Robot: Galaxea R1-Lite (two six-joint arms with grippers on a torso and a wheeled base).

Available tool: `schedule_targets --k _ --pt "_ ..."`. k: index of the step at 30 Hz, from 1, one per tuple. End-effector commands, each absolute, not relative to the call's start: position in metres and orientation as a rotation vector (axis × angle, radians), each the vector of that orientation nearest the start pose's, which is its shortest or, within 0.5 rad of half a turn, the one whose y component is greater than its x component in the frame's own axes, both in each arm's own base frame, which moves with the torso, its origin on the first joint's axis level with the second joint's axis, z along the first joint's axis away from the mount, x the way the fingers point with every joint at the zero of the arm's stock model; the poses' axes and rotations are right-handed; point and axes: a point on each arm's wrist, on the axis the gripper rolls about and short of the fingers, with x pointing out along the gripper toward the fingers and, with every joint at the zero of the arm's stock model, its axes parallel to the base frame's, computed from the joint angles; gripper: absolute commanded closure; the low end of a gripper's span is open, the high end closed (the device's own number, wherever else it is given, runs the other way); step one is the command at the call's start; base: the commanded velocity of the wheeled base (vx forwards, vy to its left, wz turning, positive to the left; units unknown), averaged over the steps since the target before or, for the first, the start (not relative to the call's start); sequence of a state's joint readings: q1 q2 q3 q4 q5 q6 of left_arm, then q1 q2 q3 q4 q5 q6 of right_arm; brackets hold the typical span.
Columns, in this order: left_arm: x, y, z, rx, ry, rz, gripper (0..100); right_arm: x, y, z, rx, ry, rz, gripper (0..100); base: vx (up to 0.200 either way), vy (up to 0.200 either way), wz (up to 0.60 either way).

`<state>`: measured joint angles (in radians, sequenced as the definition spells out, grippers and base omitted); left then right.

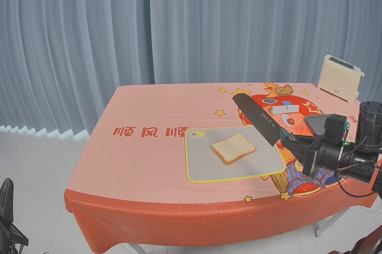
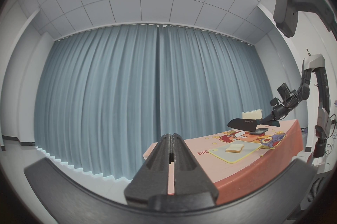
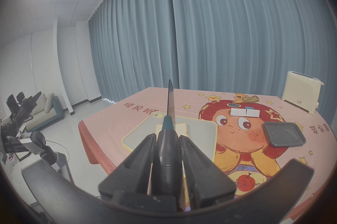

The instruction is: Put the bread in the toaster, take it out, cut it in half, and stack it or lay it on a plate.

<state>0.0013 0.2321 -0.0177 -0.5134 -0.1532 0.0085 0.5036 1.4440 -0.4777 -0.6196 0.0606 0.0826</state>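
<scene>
One square slice of pale bread with a brown crust point(image 1: 233, 148) is laid flat near the middle of a grey plastic cutting board with a yellow rim point(image 1: 207, 167), which is set on a table covered by a pink-orange printed cloth point(image 1: 139, 163). A long black-bladed kitchen knife point(image 1: 256, 118) is clamped by its handle in the right gripper point(image 1: 292, 142), which is closed tight on the handle from both sides; the blade is held in the air over the right side of the board, its tip pointed toward the far left, clear of the bread. At the far right corner of the table a cream-coloured box-shaped toaster point(image 1: 339, 78) is stood upright. Between toaster and board a dark grey rectangular tray point(image 3: 284, 133) is laid flat, and a small white block with a blue tab point(image 1: 285, 109) is placed just beyond it to the left. The left gripper point(image 2: 170, 145) is held well off the near left side of the table, closed together on nothing
</scene>
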Motion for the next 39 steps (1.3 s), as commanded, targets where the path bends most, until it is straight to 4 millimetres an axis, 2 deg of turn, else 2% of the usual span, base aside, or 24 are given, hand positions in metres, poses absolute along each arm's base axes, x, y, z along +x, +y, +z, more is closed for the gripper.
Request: schedule_targets --k 1,4,7,18,25,35,39 --pt "0.013 -0.004 0.143 0.028 -0.206 -0.205 100 0.192 0.108 0.161 0.000 0.370 0.545 100 0.000 0.000 0.00" --pt "0.016 -0.005 0.146 0.028 -0.200 -0.211 100 0.192 0.108 0.160 -0.001 0.371 0.547 100 0.000 0.000 0.00" --pt "0.025 -0.007 0.160 0.020 -0.189 -0.287 100 0.191 0.109 0.160 -0.002 0.373 0.551 100 0.000 0.000 0.00" --pt "0.047 -0.010 0.188 0.024 -0.162 -0.325 100 0.191 0.109 0.159 -0.007 0.378 0.554 100 0.000 0.000 0.00" --pt "0.074 -0.014 0.196 0.037 -0.083 -0.379 100 0.191 0.109 0.158 -0.014 0.381 0.555 100 0.000 0.000 0.00" --pt "0.109 -0.025 0.221 0.039 -0.061 -0.485 100 0.190 0.109 0.155 -0.018 0.393 0.555 100 0.000 0.000 0.00" --pt "0.130 -0.040 0.225 0.027 -0.013 -0.569 100 0.186 0.114 0.153 -0.023 0.396 0.581 100 0.000 0.000 0.00"
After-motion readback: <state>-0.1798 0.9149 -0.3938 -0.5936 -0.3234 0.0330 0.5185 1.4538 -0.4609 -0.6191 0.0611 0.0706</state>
